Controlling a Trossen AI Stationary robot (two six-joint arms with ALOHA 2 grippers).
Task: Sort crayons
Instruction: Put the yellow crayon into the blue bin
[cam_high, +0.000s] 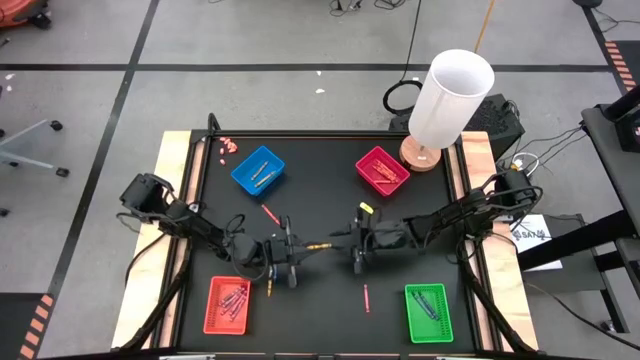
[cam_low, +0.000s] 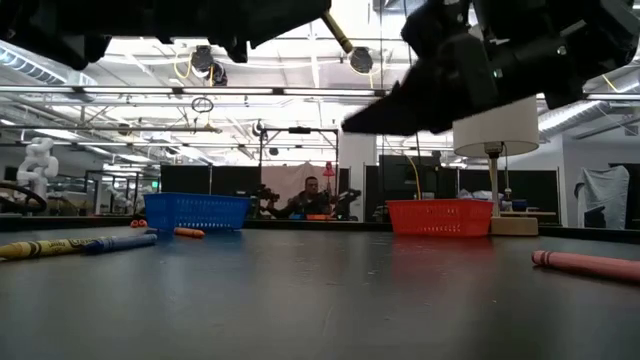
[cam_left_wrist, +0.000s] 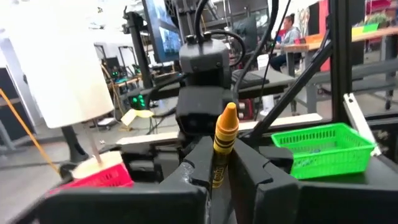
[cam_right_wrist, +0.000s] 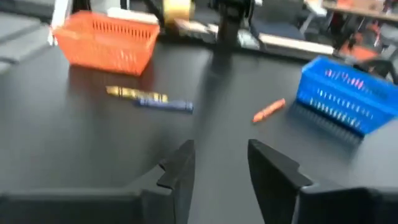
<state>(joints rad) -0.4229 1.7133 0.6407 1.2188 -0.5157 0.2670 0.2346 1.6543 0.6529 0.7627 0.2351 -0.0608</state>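
Note:
A yellow-orange crayon (cam_left_wrist: 225, 134) sticks out of my left gripper (cam_high: 298, 250), which is shut on it above the middle of the black table. Its tip (cam_high: 322, 246) points at my right gripper (cam_high: 352, 243), which faces it a short way off. The right gripper is open, with only table showing between its fingers (cam_right_wrist: 221, 165). Loose crayons lie flat on the table: a red one (cam_high: 270, 213), a pink one (cam_high: 366, 297), and a yellow and blue pair (cam_right_wrist: 149, 99). The blue tray (cam_high: 258, 170), magenta tray (cam_high: 382, 170), red tray (cam_high: 228, 305) and green tray (cam_high: 430, 312) each hold crayons. My left gripper pinches the crayon's wrapped rear part (cam_left_wrist: 217, 169) between its two fingers. The fingers come about level from the table's left side, and the crayon lies along them. Its pointed front end (cam_left_wrist: 229, 113) juts out beyond the fingertips, and the crayon is clear of the table.
A white lamp (cam_high: 450, 100) on a round wooden base stands at the table's far right corner. Tiny pink bits (cam_high: 228, 147) lie at the far left corner. The table is bare between the two near trays apart from the pink and yellow crayons. A person sits in the room beyond (cam_low: 312, 200).

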